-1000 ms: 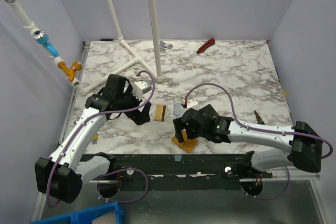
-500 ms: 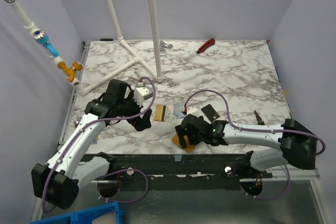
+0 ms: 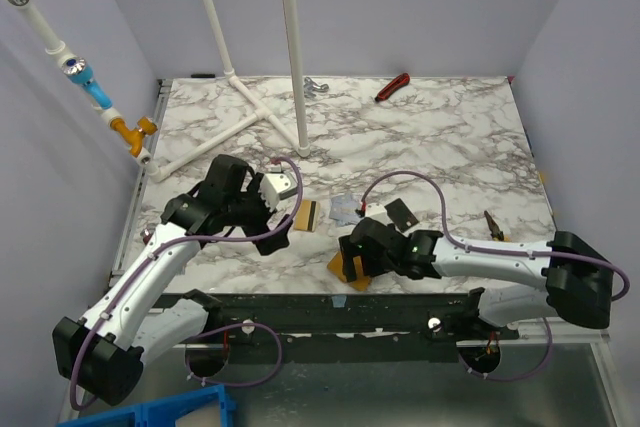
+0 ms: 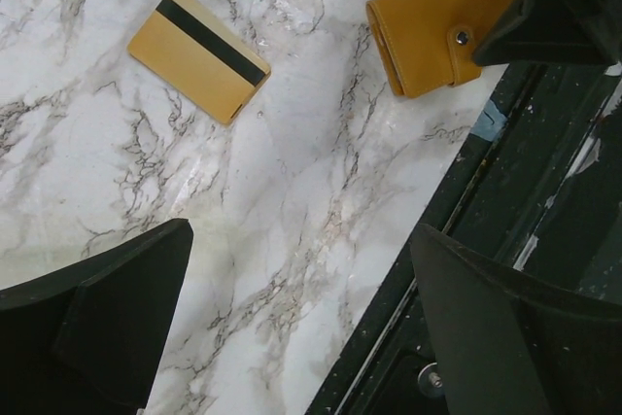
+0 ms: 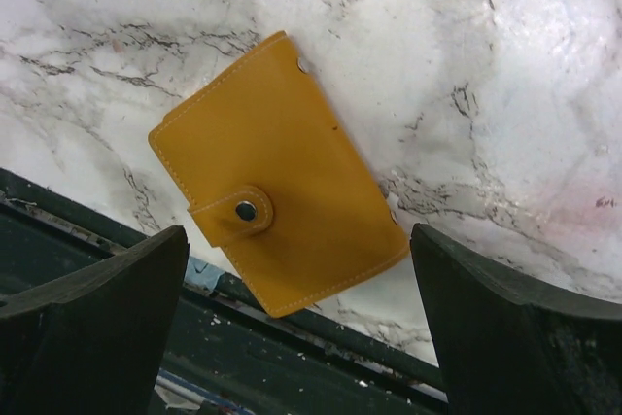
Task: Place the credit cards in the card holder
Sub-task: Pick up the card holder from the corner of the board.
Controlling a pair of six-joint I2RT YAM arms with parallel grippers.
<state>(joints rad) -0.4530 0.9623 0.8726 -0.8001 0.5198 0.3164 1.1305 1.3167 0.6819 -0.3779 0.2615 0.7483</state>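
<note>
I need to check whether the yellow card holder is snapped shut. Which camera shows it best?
The right wrist view: the card holder fills the middle of the frame, its strap buttoned over the snap. The left wrist view shows it smaller, at the top edge, partly cut off by a dark end effector. From the top external view only a corner peeks out beneath the right arm.

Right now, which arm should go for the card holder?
Right. Its open tool hangs directly over the yellow card holder, snapped shut at the near table edge. The left tool, also open, sits nearer the gold card.
</note>
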